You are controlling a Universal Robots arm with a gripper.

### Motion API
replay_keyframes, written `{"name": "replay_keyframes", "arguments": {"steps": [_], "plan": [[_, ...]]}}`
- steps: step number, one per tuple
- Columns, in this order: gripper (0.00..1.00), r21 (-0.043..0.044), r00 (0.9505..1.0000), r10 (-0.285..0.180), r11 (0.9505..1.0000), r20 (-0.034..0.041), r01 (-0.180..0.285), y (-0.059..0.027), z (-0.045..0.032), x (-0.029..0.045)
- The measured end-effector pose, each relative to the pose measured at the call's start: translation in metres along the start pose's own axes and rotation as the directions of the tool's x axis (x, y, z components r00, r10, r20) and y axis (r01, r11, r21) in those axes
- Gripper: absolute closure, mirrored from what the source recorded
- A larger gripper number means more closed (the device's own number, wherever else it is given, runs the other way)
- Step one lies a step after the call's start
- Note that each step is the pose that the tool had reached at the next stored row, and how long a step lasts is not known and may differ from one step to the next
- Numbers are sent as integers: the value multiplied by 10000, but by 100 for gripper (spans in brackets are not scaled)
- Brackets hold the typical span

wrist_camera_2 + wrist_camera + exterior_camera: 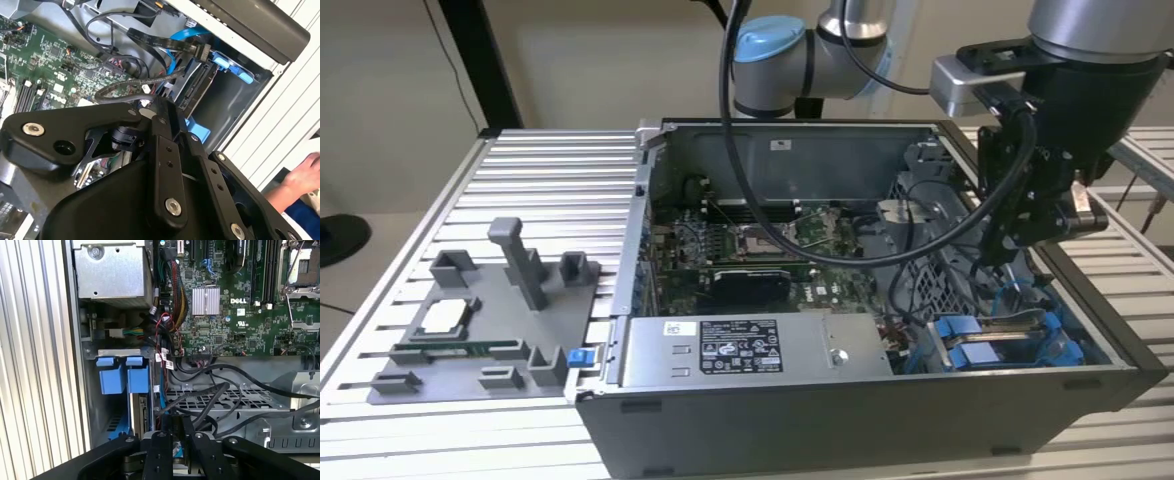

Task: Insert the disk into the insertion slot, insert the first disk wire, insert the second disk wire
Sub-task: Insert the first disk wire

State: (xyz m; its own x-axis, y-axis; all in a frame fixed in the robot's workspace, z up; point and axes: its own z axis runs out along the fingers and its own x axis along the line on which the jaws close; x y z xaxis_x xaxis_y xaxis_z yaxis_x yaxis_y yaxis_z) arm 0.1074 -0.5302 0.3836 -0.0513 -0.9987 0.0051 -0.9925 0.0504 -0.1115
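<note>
The disk [143,415] sits edge-up inside the insertion slot [987,345], under the slot's blue plastic tabs [125,377]. In the second wrist view the disk [197,92] shows as a dark edge beside a blue rail. A flat black wire ends in a connector [200,50] at the disk's end. A blue wire [172,42] curves down from there below my gripper [162,107]. The gripper [1017,245] hangs just above the slot at the case's corner on the exterior view's right. Its jaws stand closed above the blue wire [160,397], which runs below the fingertips [176,420].
The open computer case [854,410] lies on a ribbed aluminium table [534,170]. A grey labelled power-supply box [734,350] sits beside the slot, and loose black cables [215,395] cross the perforated metal. A grey fixture [480,320] stands at the exterior view's left. A person's hand [305,172] is outside the case.
</note>
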Motion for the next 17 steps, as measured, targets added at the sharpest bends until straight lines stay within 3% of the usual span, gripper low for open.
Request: {"name": "replay_keyframes", "arguments": {"steps": [17], "plan": [[100,-15,10000,0,10000,0,0,-145,33,187]]}}
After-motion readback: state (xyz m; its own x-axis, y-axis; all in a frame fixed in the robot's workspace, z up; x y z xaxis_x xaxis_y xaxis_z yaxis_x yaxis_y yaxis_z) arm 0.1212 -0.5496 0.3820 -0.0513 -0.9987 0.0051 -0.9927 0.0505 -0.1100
